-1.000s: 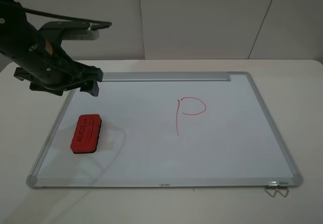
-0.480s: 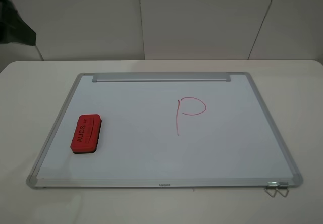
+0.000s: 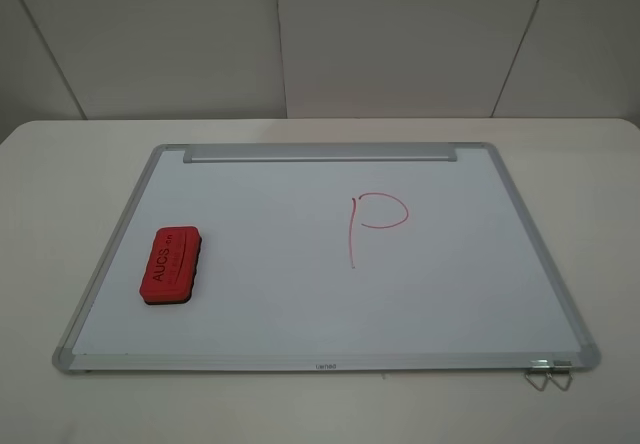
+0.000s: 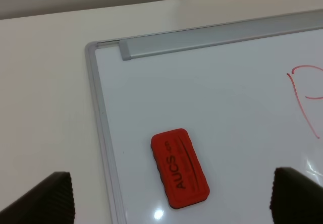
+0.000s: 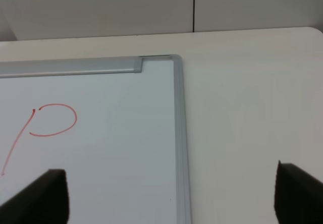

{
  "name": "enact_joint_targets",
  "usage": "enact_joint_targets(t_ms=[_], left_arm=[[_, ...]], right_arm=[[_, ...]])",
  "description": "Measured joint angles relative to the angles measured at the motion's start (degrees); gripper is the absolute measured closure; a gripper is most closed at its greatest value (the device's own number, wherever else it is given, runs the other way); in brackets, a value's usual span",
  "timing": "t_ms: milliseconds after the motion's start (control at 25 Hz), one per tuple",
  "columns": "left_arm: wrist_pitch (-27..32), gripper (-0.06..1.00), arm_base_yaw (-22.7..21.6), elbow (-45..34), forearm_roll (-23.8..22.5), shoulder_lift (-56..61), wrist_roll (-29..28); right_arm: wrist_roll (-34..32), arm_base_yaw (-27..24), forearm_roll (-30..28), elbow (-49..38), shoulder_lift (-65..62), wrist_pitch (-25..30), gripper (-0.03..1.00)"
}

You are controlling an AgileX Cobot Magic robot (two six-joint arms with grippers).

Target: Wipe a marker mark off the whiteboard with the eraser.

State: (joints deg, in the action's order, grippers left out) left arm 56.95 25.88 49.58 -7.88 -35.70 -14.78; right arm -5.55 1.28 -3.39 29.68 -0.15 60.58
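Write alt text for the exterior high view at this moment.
A whiteboard lies flat on a white table, with a red eraser resting near its left edge and a red letter P drawn right of centre. No robot arm appears in this view.

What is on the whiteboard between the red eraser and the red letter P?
Nothing: between the eraser and the letter P there is only bare whiteboard, as the exterior high view shows.

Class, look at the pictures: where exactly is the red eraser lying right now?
In the exterior high view the eraser lies on the whiteboard, near its left frame edge, well left of the red letter P.
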Motion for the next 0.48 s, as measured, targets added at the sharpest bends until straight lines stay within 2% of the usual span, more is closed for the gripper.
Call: enact_joint_targets(t_ms=[240, 480], left_arm=[[0.4, 0.17, 0.0, -8.0, 0.2, 11.8, 1.2], [5.1, 0.17, 0.0, -9.2, 1.4, 14.4, 4.9]], right_arm=[[0.0, 0.0, 0.0, 0.0, 0.0, 0.0, 0.24], [0.0, 0.0, 0.0, 0.0, 0.0, 0.0, 0.24]])
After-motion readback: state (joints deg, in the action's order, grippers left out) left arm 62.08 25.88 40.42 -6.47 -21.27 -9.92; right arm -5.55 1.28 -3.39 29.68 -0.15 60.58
